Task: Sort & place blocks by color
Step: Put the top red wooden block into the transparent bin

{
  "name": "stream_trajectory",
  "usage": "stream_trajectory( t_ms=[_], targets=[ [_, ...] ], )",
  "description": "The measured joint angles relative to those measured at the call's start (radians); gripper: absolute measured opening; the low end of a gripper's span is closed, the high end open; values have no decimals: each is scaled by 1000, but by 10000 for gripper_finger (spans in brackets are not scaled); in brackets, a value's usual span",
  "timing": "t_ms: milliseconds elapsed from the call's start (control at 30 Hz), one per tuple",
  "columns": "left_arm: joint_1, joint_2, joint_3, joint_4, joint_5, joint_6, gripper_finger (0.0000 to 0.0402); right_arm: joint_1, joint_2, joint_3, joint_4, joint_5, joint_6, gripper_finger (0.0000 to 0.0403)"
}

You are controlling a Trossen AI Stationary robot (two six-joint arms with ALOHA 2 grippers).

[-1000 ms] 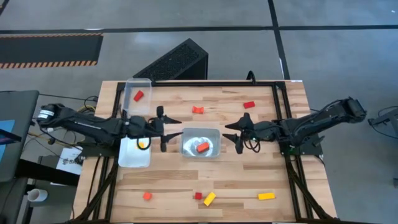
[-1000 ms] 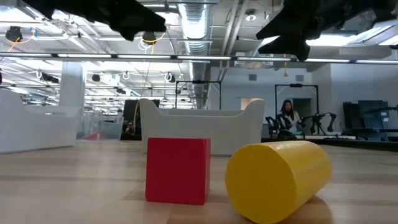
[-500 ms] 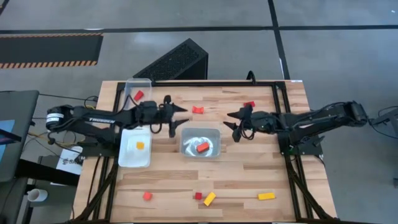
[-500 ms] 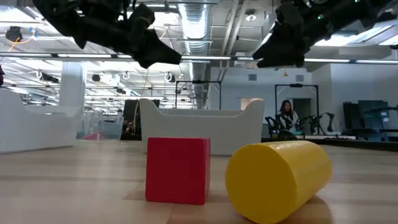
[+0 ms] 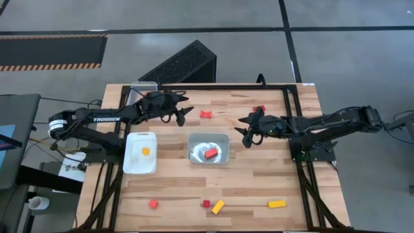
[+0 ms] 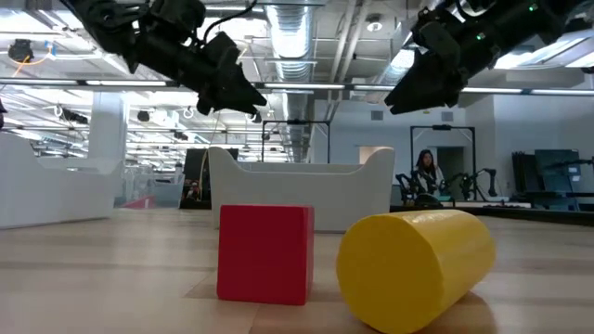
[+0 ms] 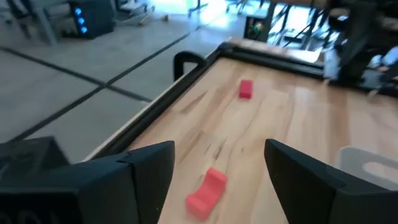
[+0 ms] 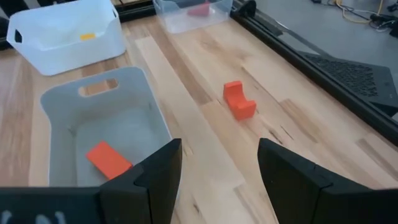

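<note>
My left gripper (image 5: 185, 115) (image 7: 217, 155) hovers open above the table's far middle, its fingers high above and just left of a red block (image 5: 206, 114) (image 7: 208, 190) that lies on the wood, not touching it. My right gripper (image 5: 244, 131) (image 8: 217, 155) hangs open, nothing between its fingers, just right of the grey middle tray (image 5: 223, 137), which holds an orange block (image 5: 210, 153). Another red block (image 5: 259, 109) lies at the far right. A yellow block (image 5: 146, 151) rests in the white tray (image 5: 129, 165).
A clear tray (image 8: 169, 9) with a red piece stands at the far left corner. Near the front edge lie two red blocks (image 5: 153, 204) (image 5: 206, 204) and two yellow ones (image 5: 218, 206) (image 5: 277, 204). The low view shows a red cube (image 6: 264, 252) and a yellow cylinder (image 6: 413, 264) close up.
My left gripper has swung from above the gap between the white and grey trays toward the table's far edge, ending beside the red block at the far middle. My right gripper has shifted slightly toward the far edge. No block has moved.
</note>
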Motion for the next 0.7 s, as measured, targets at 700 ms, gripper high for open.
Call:
stream_trajectory(
  t_ms=[700],
  targets=[
    [18,-5,-3,85,117,-30,261,0,0,0,-10,1,79,232]
  ],
)
